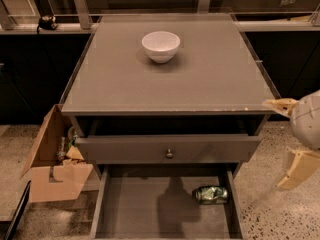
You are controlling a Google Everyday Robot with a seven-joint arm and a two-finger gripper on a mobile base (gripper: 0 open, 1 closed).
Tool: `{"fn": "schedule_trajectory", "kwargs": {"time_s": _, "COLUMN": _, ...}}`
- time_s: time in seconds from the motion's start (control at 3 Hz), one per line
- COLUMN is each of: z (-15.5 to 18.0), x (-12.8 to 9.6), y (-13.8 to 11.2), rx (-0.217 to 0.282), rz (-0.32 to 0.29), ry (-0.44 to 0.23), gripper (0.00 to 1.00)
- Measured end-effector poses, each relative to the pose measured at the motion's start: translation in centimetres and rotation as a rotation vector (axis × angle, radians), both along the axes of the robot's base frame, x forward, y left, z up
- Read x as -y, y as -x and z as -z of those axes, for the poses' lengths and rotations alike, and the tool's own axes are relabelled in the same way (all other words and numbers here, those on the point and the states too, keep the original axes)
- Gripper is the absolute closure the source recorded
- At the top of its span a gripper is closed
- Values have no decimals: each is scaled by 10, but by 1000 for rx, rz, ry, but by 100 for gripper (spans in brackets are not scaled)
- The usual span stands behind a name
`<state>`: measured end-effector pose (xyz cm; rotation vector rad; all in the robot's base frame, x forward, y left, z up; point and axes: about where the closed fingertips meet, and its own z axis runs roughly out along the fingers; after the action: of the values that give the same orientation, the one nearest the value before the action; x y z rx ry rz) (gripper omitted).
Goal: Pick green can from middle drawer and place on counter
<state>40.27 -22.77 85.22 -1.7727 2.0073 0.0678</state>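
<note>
The green can (211,194) lies on its side on the floor of the open middle drawer (145,211), near its right wall. The counter (200,76) is the flat grey-brown cabinet top above, with a white bowl (161,45) on it. My gripper (288,138) hangs to the right of the cabinet, beside the counter's front right corner, above and to the right of the can. Its two pale fingers (281,105) are spread apart and hold nothing.
The top drawer with a small round knob (169,154) is pulled partly out above the middle drawer. An open cardboard box (52,176) with clutter stands on the speckled floor at the left. Dark cabinets and a ledge run along the back.
</note>
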Motion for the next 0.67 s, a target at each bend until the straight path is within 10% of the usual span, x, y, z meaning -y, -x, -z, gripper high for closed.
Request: {"fn": "schedule_trajectory", "kwargs": {"time_s": 0.67, "z": 63, "x": -1, "y": 4, "rx": -58, "rz": 37, "ry": -67, "gripper": 0}}
